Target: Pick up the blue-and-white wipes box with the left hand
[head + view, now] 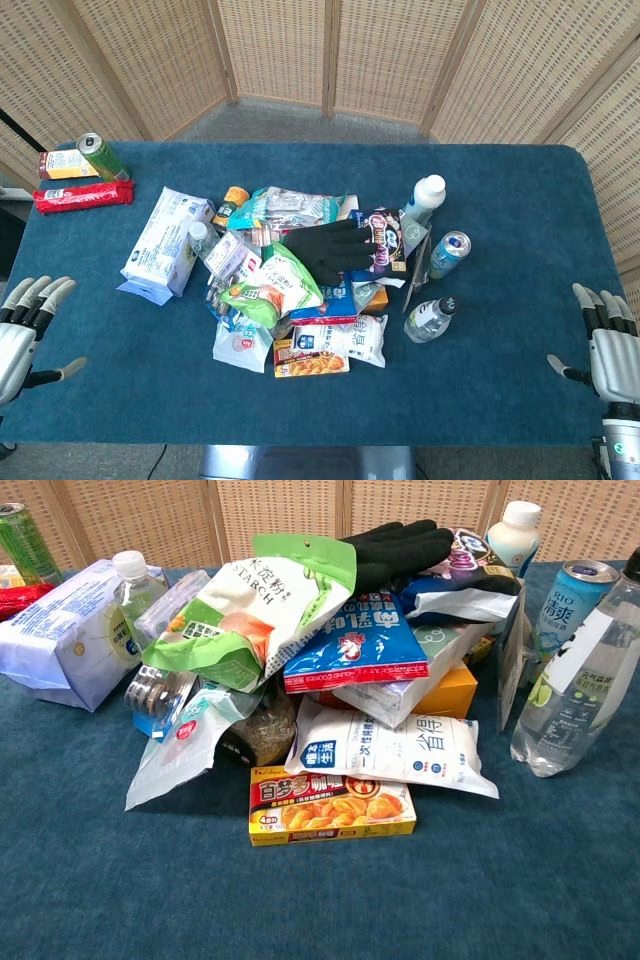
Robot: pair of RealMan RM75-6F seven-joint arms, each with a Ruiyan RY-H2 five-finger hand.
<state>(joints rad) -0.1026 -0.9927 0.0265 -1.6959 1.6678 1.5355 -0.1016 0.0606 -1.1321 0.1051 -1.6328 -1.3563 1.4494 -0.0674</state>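
The blue-and-white wipes box [165, 242] lies on the blue table at the left edge of a heap of packets; in the chest view the wipes box [65, 630] is at the far left. My left hand [25, 330] hovers at the table's front left corner, fingers spread and holding nothing, well short of the box. Over at the front right edge, my right hand [610, 340] is likewise spread and empty. Neither hand shows in the chest view.
The heap holds a black glove [330, 250], a green starch bag [270, 285], a yellow curry box [330, 805] and several bottles. A small bottle [200, 238] leans against the wipes box. A green can [100, 155] and red packets [82, 195] lie far left.
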